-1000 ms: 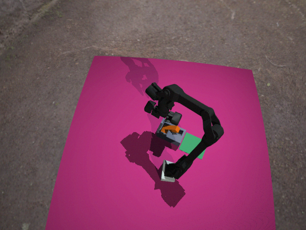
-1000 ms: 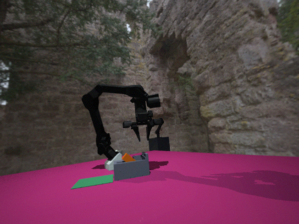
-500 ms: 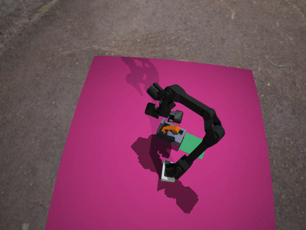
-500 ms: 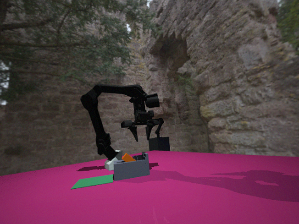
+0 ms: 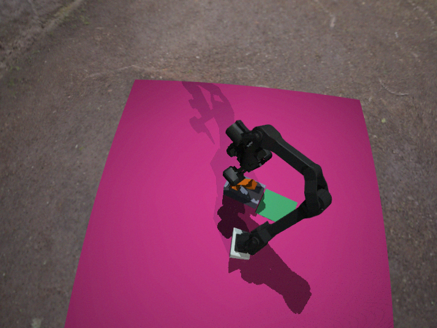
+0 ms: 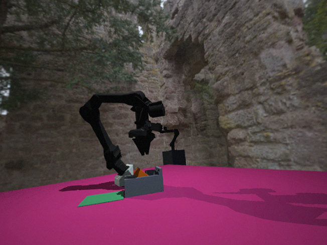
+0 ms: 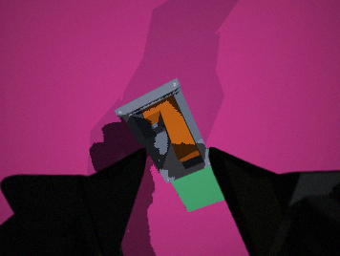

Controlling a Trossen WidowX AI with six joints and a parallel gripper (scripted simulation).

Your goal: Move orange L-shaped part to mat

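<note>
The orange L-shaped part (image 5: 248,182) (image 6: 139,172) (image 7: 178,126) is tilted in the grey tray (image 6: 145,186) (image 7: 148,97). Its L-shaped end is low in the pocket, at the tray's far end from the mat. Its other end, toward the green mat (image 5: 278,204) (image 6: 101,198) (image 7: 198,191), sticks up above the rim. My gripper (image 6: 144,154) (image 7: 177,152) is open and empty, pointing down above the tray. In the wrist view its fingertips lie either side of the raised end, with a gap above the part. In the top view the fingertips are not clear.
The mat lies flat against the tray's short side. My arm's pale base (image 5: 232,246) (image 6: 119,181) stands close to the tray. My arm's shadow falls over part of the tray. Another small arm on a dark box (image 6: 174,158) shows in the background of the exterior view.
</note>
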